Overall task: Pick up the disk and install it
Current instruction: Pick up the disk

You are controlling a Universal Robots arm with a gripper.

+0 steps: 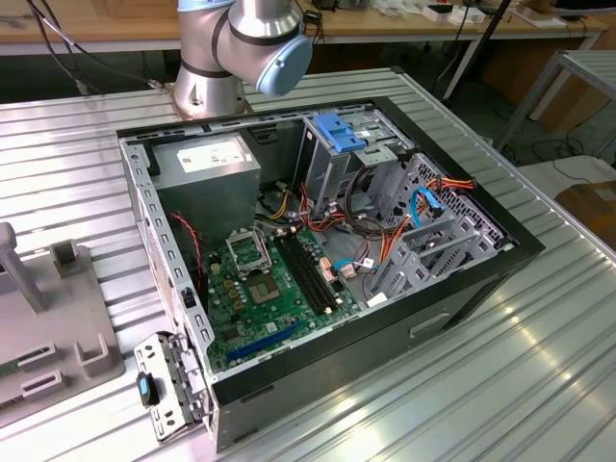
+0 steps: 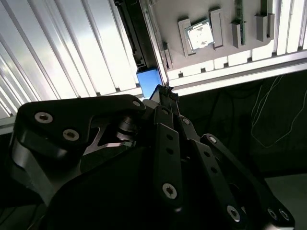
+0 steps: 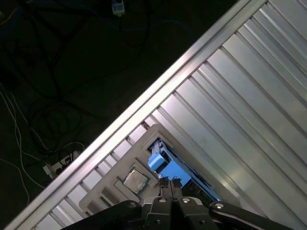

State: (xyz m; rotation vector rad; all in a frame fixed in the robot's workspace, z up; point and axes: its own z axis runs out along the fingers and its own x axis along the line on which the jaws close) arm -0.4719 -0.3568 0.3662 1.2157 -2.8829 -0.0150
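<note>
Gripper [image 2: 167, 91] closed beside blue-framed disk [image 2: 147, 81]; power-supply label [image 1: 212, 154] illegible.

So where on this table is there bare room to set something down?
Widest bare stretch: the ribbed table on the exterior view's right, past the open computer case. Another strip lies between the grey fixture and the arm's base. Crowded: the case's near corner, where a metal bracket sits beside the fixture.

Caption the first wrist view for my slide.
Gripper poised close to the blue-framed disk at the edge of a grey fixture tray holding a processor chip, on a ribbed metal table.
</note>
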